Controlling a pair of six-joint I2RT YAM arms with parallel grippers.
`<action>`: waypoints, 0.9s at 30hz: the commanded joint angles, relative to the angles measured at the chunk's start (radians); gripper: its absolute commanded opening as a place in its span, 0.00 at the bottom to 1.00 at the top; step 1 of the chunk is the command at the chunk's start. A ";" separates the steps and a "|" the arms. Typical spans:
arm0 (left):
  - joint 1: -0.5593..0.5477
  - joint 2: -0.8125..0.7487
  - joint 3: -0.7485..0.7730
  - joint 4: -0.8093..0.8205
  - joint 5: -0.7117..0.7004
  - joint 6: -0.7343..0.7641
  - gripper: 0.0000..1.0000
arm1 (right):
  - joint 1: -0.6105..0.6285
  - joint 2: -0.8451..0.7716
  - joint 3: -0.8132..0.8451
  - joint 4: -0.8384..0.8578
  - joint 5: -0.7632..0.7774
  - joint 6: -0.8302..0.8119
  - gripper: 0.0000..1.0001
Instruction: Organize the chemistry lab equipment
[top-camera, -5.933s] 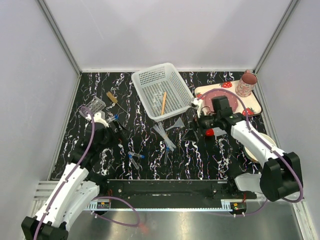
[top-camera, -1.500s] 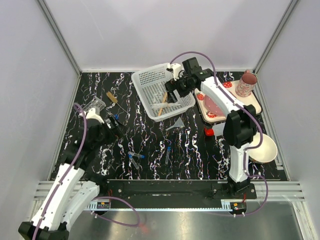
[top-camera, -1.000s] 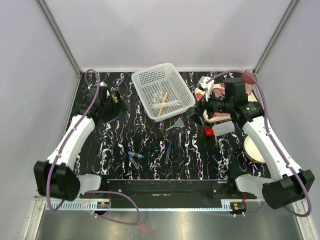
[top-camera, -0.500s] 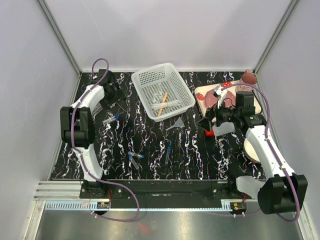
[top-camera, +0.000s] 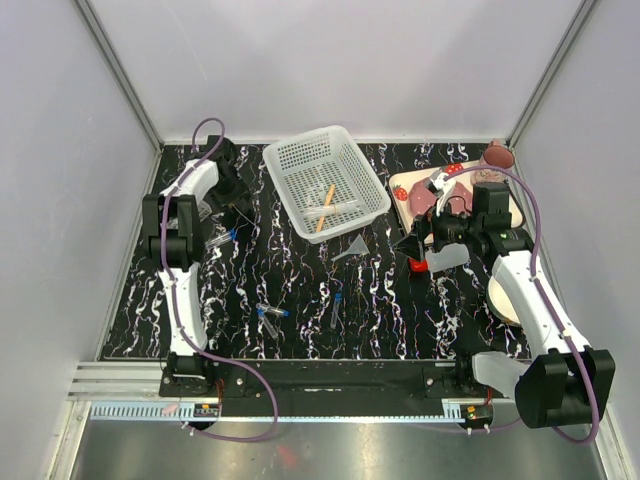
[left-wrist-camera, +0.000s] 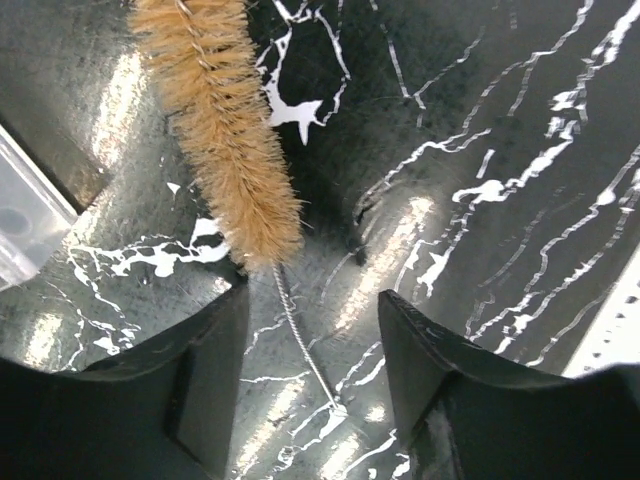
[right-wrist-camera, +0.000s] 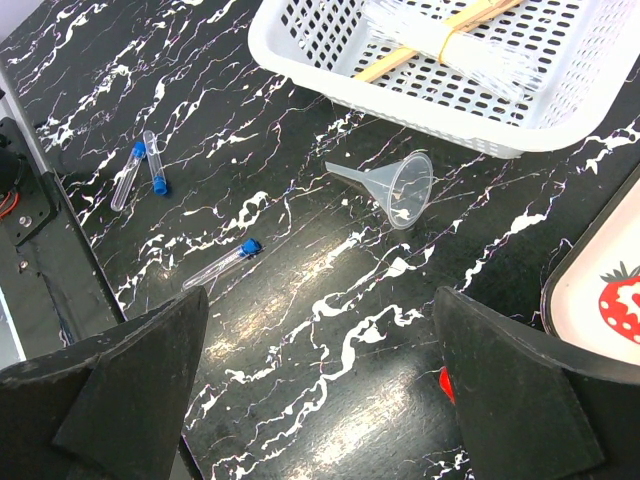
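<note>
Left gripper (left-wrist-camera: 310, 300) advanced to bench (top-camera: 380, 310) far-left corner, spread astride brush (left-wrist-camera: 225, 130) | right gripper (right-wrist-camera: 320, 295) spread | basket (right-wrist-camera: 295, 45): orange stick (right-wrist-camera: 385, 63), clear bundle (right-wrist-camera: 470, 50)

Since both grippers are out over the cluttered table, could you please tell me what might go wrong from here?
1. The left gripper straddles only the thin wire stem of the brush; the wire may slip or twist as the jaws close.
2. The clear rack lies close beside that gripper and could be knocked on lifting.
3. The right gripper, wide open, hangs near the funnel and a loose tube; descending carelessly might send either rolling.
</note>
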 joint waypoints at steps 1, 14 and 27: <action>0.005 0.030 0.071 -0.037 -0.048 -0.015 0.52 | -0.007 0.000 0.004 0.031 -0.031 -0.010 1.00; 0.002 0.067 0.065 -0.094 -0.113 0.047 0.27 | -0.005 0.015 0.004 0.029 -0.031 -0.013 1.00; 0.001 -0.040 0.074 -0.071 -0.062 0.120 0.00 | -0.007 0.009 -0.003 0.023 -0.008 -0.040 1.00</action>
